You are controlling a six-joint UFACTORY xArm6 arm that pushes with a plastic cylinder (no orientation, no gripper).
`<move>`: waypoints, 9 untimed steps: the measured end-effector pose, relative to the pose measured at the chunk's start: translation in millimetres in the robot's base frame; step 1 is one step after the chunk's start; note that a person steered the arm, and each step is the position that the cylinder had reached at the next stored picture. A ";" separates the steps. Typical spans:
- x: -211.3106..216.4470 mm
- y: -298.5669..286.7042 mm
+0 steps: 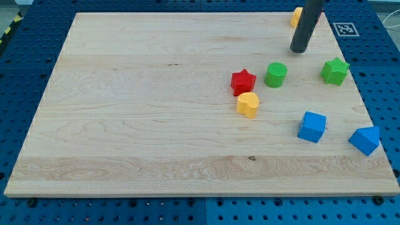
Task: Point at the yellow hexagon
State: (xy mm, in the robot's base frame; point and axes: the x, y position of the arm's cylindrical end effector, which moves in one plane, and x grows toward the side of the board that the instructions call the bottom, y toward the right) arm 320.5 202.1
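The wooden tabletop (144, 106) rests on a blue perforated base (19, 69); its left and centre carry nothing but wood grain. A yellow-and-black striped strip (7, 31) is cut off at the view's upper left corner.

Moving rightward, a red star block (243, 81) sits just right of centre. A yellow heart-like block (248, 104) lies just below it, very near or touching; contact cannot be confirmed. To the right of the star, close by, stands a green cylinder block (275, 74).

The yellow hexagon (296, 17) sits at the tabletop's top edge, towards the view's right. Only its left part shows; the dark rod (308, 22) crosses in front and hides the rest, so its six-sided shape cannot be verified from this view.

My tip (299, 50) rests on the tabletop below the yellow hexagon, apart from it, and above and right of the green cylinder block. The rod's upper part is cut off by the view's top edge. No gripper is fitted; the arm ends in the rod alone.

Further right, a blue cube block (312, 127) sits low on the board. A green star block (335, 70) lies near the right edge. A blue block (365, 140), shape unclear, sits at the lower right edge. A black-and-white marker tag (345, 29) lies off the tabletop at the upper right.
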 end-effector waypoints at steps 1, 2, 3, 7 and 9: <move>-0.7 -0.9; -8.2 -1.0; -17.7 -2.9; -20.4 -9.2; -28.6 -9.2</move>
State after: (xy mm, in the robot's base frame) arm 291.9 192.9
